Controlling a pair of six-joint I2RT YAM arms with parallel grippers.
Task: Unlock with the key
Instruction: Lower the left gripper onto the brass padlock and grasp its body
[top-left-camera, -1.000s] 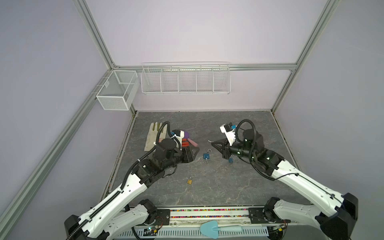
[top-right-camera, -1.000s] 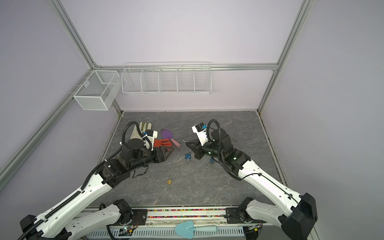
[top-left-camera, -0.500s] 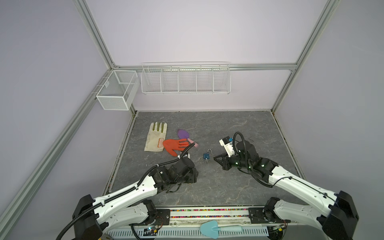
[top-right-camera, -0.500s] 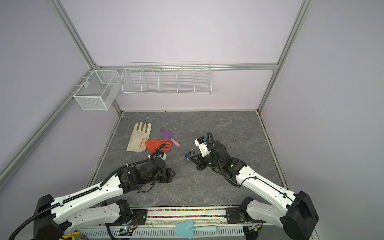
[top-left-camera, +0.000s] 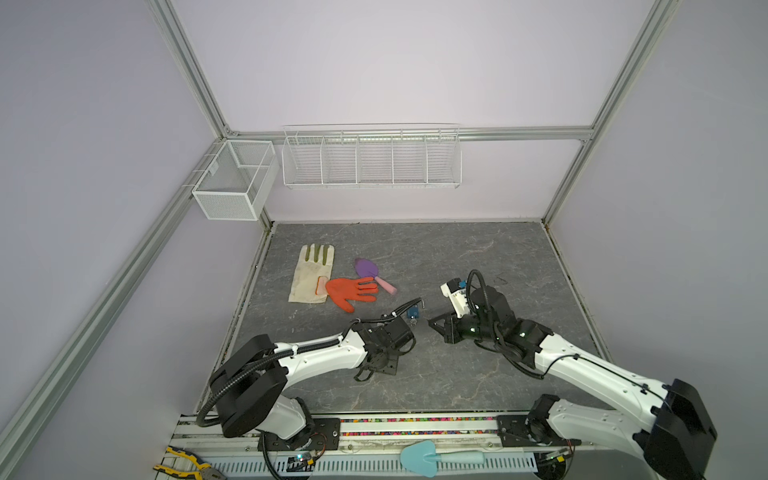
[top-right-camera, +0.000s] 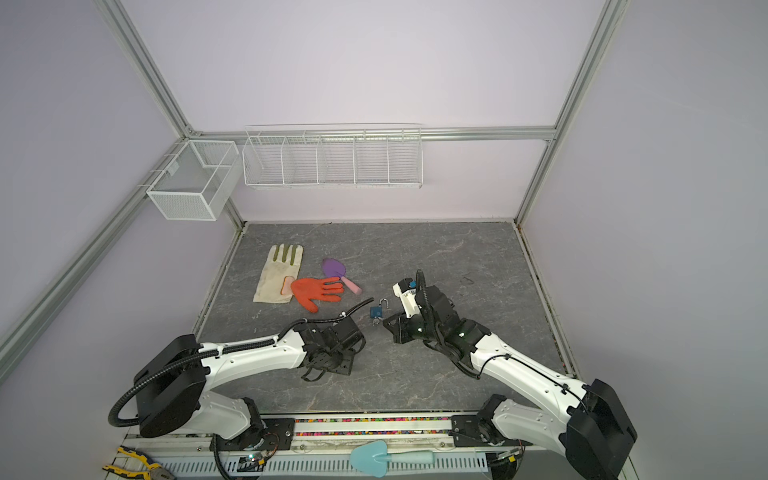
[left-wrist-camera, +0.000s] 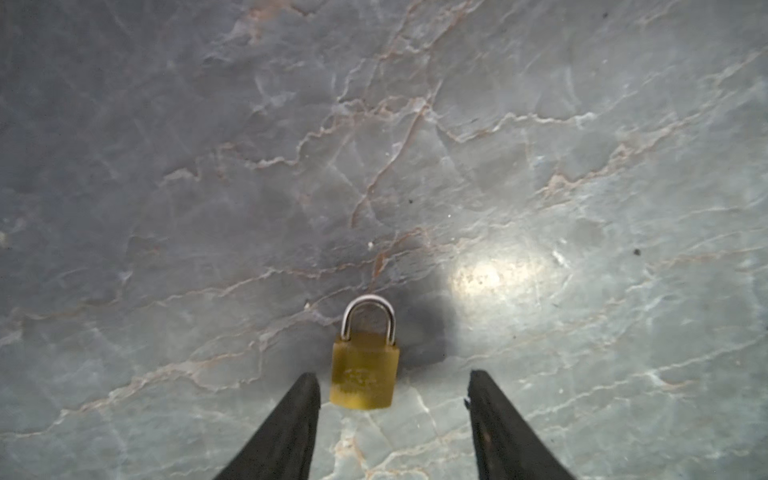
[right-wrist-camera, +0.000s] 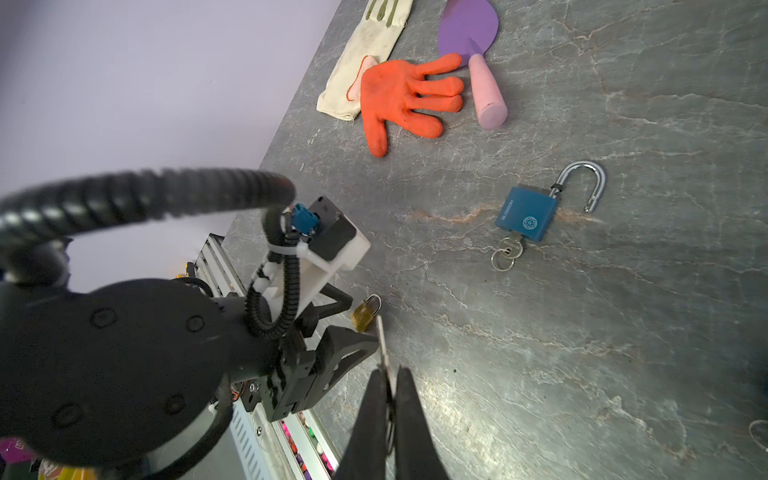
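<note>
Step in hand: secure the brass lock (left-wrist-camera: 365, 374) so that the key (right-wrist-camera: 381, 340) can be inserted.

Left tool (left-wrist-camera: 392, 374): half open, holding nothing. The brass lock lies flat on the table (left-wrist-camera: 540, 166) between its fingers. The shackle is closed and points away from the tool, and the body is nearer one finger than the other.

Right tool (right-wrist-camera: 388, 374): pinched shut on the key, with the blade projecting ahead of the fingertips. The brass lock lies well below that blade, off towards the left tool.

Recommended procedure:
1. Centre the left tool on the lock body, then close on its side edges. An off-centre close would probably push the lock across the smooth table.
2. Grip the body only and leave the shackle free. The keyway is not visible; it is presumably in the end facing the left tool, so lift and turn the lock towards the right tool.
3. Align the blade with the keyway before advancing.

The blue lock (right-wrist-camera: 527, 212), well ahead of the right tool, is open with its own key inserted; disregard it
</note>
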